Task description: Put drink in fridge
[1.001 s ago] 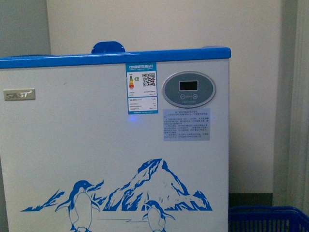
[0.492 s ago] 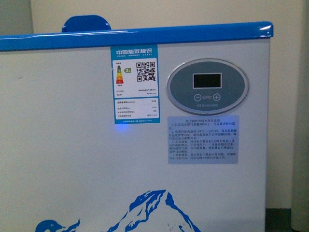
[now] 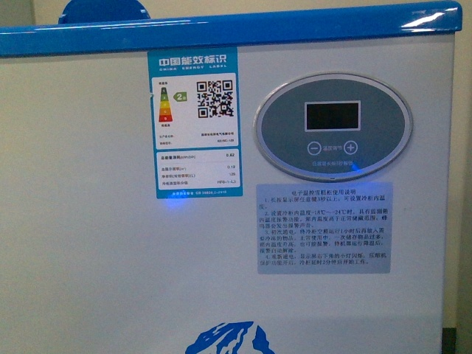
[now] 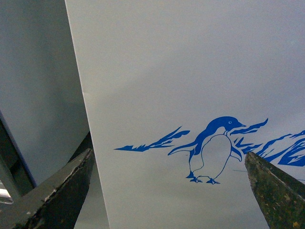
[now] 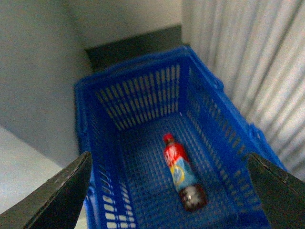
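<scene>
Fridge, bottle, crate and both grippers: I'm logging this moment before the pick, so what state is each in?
Fridge: display blank; open or shut cannot be told.
Bottle: capped, lying on its side in the crate, not held.
Crate: upright, open-topped.
Left gripper: open, empty, facing the fridge's front.
Right gripper: open, empty, pointed at the bottle, apart from it.

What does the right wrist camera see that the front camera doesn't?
Only the right wrist view shows the drink, lying on its side in the blue crate. Only the front view shows the fridge front: blue rim, oval control panel, energy label. Shared: perhaps nothing; the pale surface beside the crate might be the fridge, I cannot tell.
</scene>
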Motion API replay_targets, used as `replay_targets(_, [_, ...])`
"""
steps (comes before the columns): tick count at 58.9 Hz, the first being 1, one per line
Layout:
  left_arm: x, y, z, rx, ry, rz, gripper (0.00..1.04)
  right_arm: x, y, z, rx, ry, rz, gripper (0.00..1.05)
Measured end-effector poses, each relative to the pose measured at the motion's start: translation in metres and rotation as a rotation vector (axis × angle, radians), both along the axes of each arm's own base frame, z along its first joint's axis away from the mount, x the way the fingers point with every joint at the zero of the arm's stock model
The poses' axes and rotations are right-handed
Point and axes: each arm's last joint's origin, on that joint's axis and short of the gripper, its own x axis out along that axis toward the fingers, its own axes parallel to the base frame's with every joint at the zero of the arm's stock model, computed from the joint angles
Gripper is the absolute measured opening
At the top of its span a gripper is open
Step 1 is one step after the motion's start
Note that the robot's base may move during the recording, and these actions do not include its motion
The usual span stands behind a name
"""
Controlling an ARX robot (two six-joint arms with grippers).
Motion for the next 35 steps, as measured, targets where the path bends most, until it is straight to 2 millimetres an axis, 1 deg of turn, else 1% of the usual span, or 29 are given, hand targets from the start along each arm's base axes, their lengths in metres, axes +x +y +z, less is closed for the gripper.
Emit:
replay_targets(7, [0.0, 0.0, 0.0, 0.0, 0.0, 0.0, 0.97, 0.025, -0.013, -0.003, 0.067, 0.069, -0.023, 0.97])
replay_targets(12, [0.0, 0.0, 0.0, 0.0, 0.0, 0.0, 0.97, 0.063, -0.031, -0.006, 0.112, 0.139, -0.037, 0.97])
replay_targets(13, [0.0, 0.0, 0.0, 0.0, 0.0, 0.0, 0.97, 0.067, -0.033, -0.007, 0.111, 0.148, -0.038, 0.97])
replay_targets(16, [0.0, 0.0, 0.0, 0.0, 0.0, 0.0, 0.97, 0.087, -0.04, -0.015, 0.093, 0.185, -0.032, 0.97])
replay_targets(19, [0.0, 0.0, 0.0, 0.0, 0.0, 0.0, 0.97, 0.111, -0.047, -0.031, 0.063, 0.239, -0.014, 0.97])
replay_targets(24, [0.0, 0.0, 0.0, 0.0, 0.0, 0.0, 0.97, 0.141, -0.054, -0.069, 0.051, 0.342, 0.019, 0.97])
replay_targets(26, [0.0, 0.0, 0.0, 0.0, 0.0, 0.0, 0.97, 0.154, -0.058, -0.088, 0.049, 0.378, 0.023, 0.97])
replay_targets(31, [0.0, 0.0, 0.0, 0.0, 0.0, 0.0, 0.97, 0.176, -0.064, -0.126, 0.049, 0.418, 0.009, 0.97])
replay_targets(35, [0.0, 0.0, 0.0, 0.0, 0.0, 0.0, 0.97, 0.185, -0.065, -0.145, 0.053, 0.433, 0.004, 0.97])
